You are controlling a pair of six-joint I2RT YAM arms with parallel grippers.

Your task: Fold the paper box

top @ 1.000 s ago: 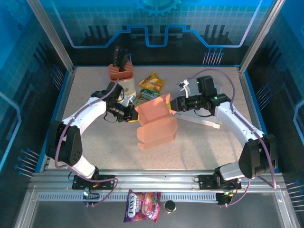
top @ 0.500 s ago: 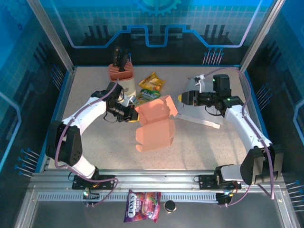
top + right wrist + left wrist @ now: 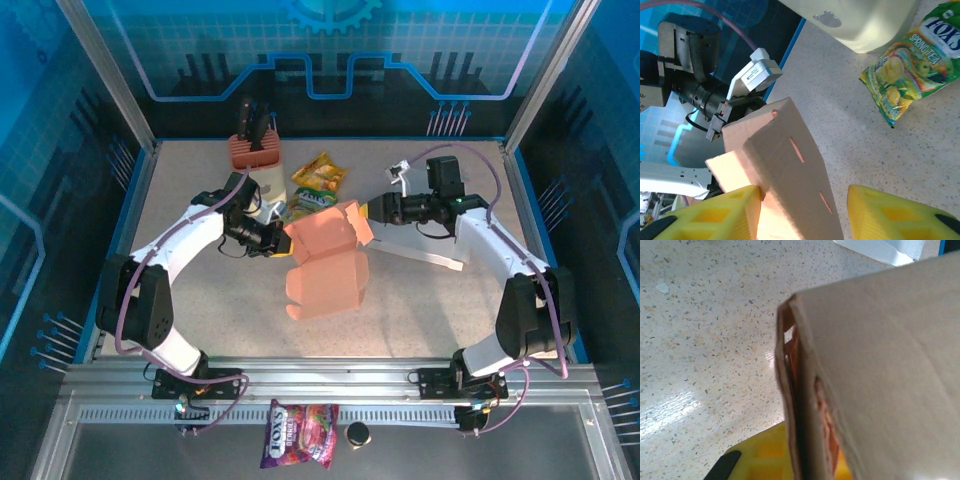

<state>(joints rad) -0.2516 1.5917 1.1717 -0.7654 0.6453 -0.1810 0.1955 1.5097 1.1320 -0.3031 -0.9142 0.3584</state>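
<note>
A pink paper box [image 3: 326, 270] sits in the middle of a speckled table [image 3: 420, 310], partly folded, with its flaps standing up at the far end. The left gripper [image 3: 281, 243] reaches in from the left and is clamped tight on the box's left wall near the far corner. In the left wrist view that wall [image 3: 880, 365] rises close to the camera, with a yellow finger [image 3: 762, 460] pressed against its lower edge.

The right gripper [image 3: 370, 211] comes in from the right at the box's far right flap. In the right wrist view its two yellow fingers [image 3: 725, 212] stand apart with the flap [image 3: 790, 165] between them. The left finger is against the cardboard, and the other has a gap beside it, so the jaws are open and grip nothing.

A flat white sheet [image 3: 425, 251] lies on the table just right of the box. A green snack bag [image 3: 305, 200] and a yellow one [image 3: 320, 172] lie just beyond the box.
</note>
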